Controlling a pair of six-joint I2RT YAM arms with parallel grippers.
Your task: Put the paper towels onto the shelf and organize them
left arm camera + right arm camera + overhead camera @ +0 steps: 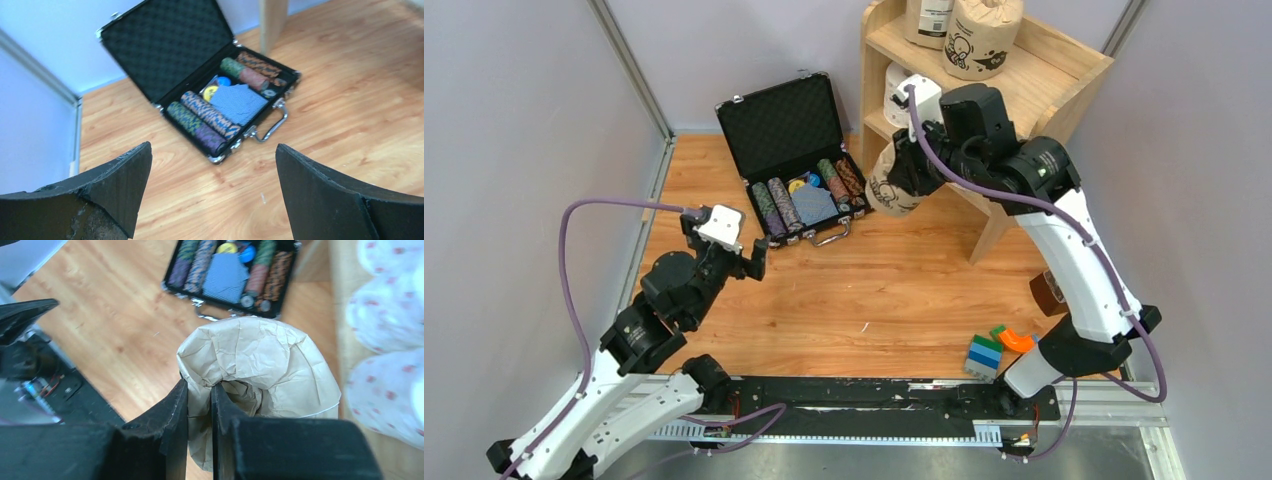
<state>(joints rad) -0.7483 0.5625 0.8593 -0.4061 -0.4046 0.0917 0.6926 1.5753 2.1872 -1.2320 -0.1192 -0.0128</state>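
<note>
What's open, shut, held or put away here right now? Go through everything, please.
Black foam-lined case: open, lid up.
Left gripper: open, empty.
Right gripper: shut on the tan-wrapped paper roll, pinching its wrapper end.
That roll: held, not yet on the light-wood shelf.
Two tan printed rolls: standing on the shelf's top.
White pink-dotted rolls: on the shelf's inner board.

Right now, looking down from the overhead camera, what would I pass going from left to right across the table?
Left gripper, open → open black case of poker chips → tan paper towel roll held up by the right gripper → blue-and-green block stack → orange piece.
</note>
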